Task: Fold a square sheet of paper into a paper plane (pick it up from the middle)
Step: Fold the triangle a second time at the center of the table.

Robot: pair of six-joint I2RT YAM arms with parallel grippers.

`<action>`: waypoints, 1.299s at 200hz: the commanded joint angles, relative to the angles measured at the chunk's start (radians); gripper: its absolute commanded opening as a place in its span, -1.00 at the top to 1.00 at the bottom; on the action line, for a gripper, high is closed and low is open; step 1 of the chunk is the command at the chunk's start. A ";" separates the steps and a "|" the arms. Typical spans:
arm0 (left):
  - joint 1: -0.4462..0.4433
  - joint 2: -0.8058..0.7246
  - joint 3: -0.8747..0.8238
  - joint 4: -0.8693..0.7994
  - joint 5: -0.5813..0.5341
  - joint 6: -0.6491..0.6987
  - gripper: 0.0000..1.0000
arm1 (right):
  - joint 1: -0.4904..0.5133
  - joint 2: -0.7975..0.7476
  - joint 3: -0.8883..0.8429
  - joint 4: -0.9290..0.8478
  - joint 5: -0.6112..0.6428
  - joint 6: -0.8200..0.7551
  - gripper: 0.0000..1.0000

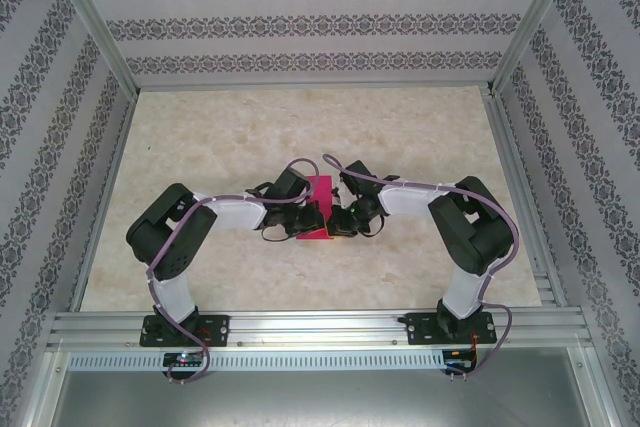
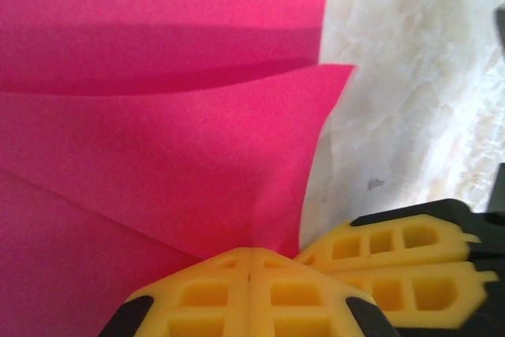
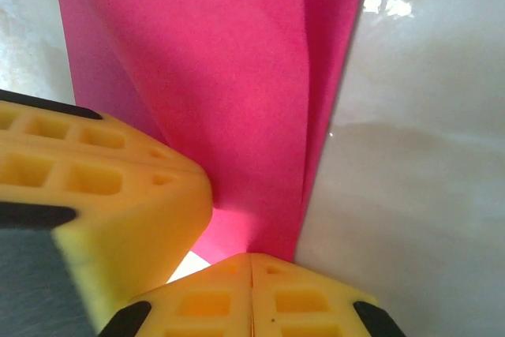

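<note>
- Where it is: the pink sheet of paper (image 1: 322, 190) is at the middle of the table (image 1: 250, 137), caught between the two grippers; from above, the left gripper (image 2: 250, 262) comes in at the sheet's 8 o'clock and the right gripper (image 3: 251, 270) at its 4 o'clock
- Left gripper: jaws pressed together, pinching the near edge of the sheet; the paper fans out from the fingertips toward 12 o'clock
- Right gripper: jaws likewise closed on the sheet, with the paper rising from them toward 12 o'clock; the two grippers sit just beside each other, the left one's yellow fingers showing at 8 o'clock in the right wrist view
- Done, as I judge it: the sheet is picked up and no longer flat; layers overlap, and a straight edge or crease runs along it, so a first fold looks begun or made
- Left, as I judge it: no pointed nose and no wings show; most of the folding is ahead, and whether the first crease is pressed sharp I cannot tell
- Count: one sheet of paper; two grippers, both gripping it; two arms; one table
</note>
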 commanded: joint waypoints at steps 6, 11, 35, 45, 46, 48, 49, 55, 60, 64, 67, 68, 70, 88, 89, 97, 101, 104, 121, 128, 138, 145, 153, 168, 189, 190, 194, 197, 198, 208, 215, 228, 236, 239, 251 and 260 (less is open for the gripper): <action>-0.017 0.029 0.011 -0.033 -0.024 -0.015 0.91 | 0.007 0.040 -0.038 -0.062 0.080 0.003 0.85; -0.017 0.029 0.013 -0.042 -0.035 -0.012 0.91 | 0.008 0.041 -0.039 -0.064 0.082 0.001 0.85; -0.012 0.028 0.023 -0.082 -0.091 0.005 0.91 | 0.010 0.046 -0.047 -0.082 0.104 -0.006 0.85; -0.004 0.024 0.025 -0.095 -0.106 0.016 0.91 | 0.009 0.048 -0.054 -0.090 0.112 -0.011 0.85; -0.003 0.024 0.025 -0.096 -0.108 0.018 0.91 | 0.009 0.048 -0.054 -0.090 0.112 -0.011 0.85; -0.001 0.023 0.025 -0.099 -0.109 0.021 0.91 | 0.010 0.047 -0.055 -0.091 0.114 -0.012 0.85; 0.001 0.022 0.024 -0.100 -0.111 0.023 0.91 | 0.009 0.048 -0.056 -0.092 0.115 -0.012 0.85; 0.010 0.018 0.025 -0.106 -0.115 0.032 0.91 | 0.009 0.050 -0.060 -0.098 0.122 -0.016 0.85; 0.018 0.015 0.024 -0.109 -0.118 0.040 0.91 | 0.009 0.053 -0.063 -0.103 0.130 -0.018 0.85; 0.025 0.014 0.022 -0.110 -0.120 0.044 0.90 | 0.009 0.056 -0.065 -0.107 0.135 -0.021 0.85; 0.030 0.012 0.021 -0.108 -0.122 0.048 0.90 | 0.009 0.057 -0.066 -0.110 0.139 -0.022 0.85; 0.032 0.012 0.020 -0.108 -0.122 0.049 0.90 | 0.008 0.059 -0.067 -0.111 0.140 -0.023 0.85; 0.035 0.011 0.020 -0.108 -0.122 0.049 0.90 | 0.007 0.060 -0.068 -0.113 0.142 -0.022 0.85; 0.065 0.011 0.025 -0.101 -0.116 0.066 0.90 | 0.010 0.074 -0.081 -0.119 0.152 -0.026 0.84; 0.068 0.011 0.026 -0.101 -0.116 0.067 0.90 | 0.009 0.074 -0.081 -0.119 0.152 -0.027 0.84; 0.080 0.017 0.030 -0.099 -0.113 0.075 0.89 | 0.009 0.078 -0.087 -0.121 0.157 -0.028 0.85; 0.089 0.019 0.032 -0.099 -0.112 0.078 0.89 | 0.010 0.080 -0.089 -0.122 0.158 -0.029 0.85; 0.094 0.020 0.033 -0.098 -0.113 0.080 0.89 | 0.010 0.080 -0.091 -0.122 0.160 -0.029 0.85; 0.123 0.026 0.030 -0.081 -0.101 0.088 0.89 | 0.010 0.080 -0.102 -0.124 0.165 -0.029 0.85; 0.133 0.028 0.031 -0.077 -0.101 0.091 0.88 | 0.010 0.080 -0.104 -0.125 0.169 -0.029 0.84; 0.148 0.033 0.036 -0.077 -0.099 0.101 0.88 | 0.010 0.080 -0.107 -0.124 0.168 -0.029 0.85; 0.159 0.037 0.040 -0.080 -0.101 0.107 0.88 | 0.010 0.081 -0.108 -0.123 0.169 -0.029 0.85; 0.172 0.039 0.043 -0.081 -0.100 0.113 0.88 | 0.010 0.081 -0.108 -0.124 0.168 -0.029 0.85; 0.194 0.042 0.049 -0.091 -0.104 0.125 0.88 | 0.011 0.080 -0.110 -0.126 0.170 -0.028 0.84; 0.222 0.036 0.052 -0.113 -0.119 0.150 0.88 | 0.011 0.076 -0.109 -0.127 0.173 -0.027 0.85; 0.223 0.035 0.052 -0.114 -0.119 0.150 0.88 | 0.011 0.077 -0.109 -0.127 0.173 -0.028 0.85; 0.228 0.034 0.051 -0.115 -0.122 0.154 0.88 | 0.011 0.075 -0.110 -0.127 0.172 -0.028 0.85; 0.232 0.033 0.049 -0.116 -0.123 0.156 0.88 | 0.012 0.075 -0.109 -0.127 0.172 -0.027 0.85; 0.234 0.032 0.049 -0.117 -0.124 0.158 0.88 | 0.012 0.075 -0.109 -0.128 0.172 -0.026 0.85; 0.247 0.032 0.046 -0.119 -0.122 0.168 0.88 | 0.012 0.074 -0.106 -0.128 0.172 -0.023 0.85; 0.260 0.032 0.043 -0.117 -0.114 0.172 0.87 | 0.012 0.071 -0.100 -0.129 0.165 -0.017 0.84; 0.283 0.029 0.036 -0.097 -0.075 0.172 0.86 | 0.015 0.043 -0.080 -0.117 0.136 0.005 0.82; 0.291 0.021 0.032 -0.086 -0.058 0.171 0.84 | 0.018 0.016 -0.063 -0.096 0.114 0.028 0.82; 0.292 0.017 0.033 -0.086 -0.055 0.172 0.84 | 0.019 0.005 -0.055 -0.087 0.106 0.036 0.82; 0.295 -0.003 0.041 -0.091 -0.037 0.176 0.81 | 0.029 -0.037 -0.014 -0.054 0.080 0.062 0.80; 0.294 -0.024 0.048 -0.098 -0.032 0.180 0.79 | 0.033 -0.071 0.019 -0.036 0.078 0.080 0.76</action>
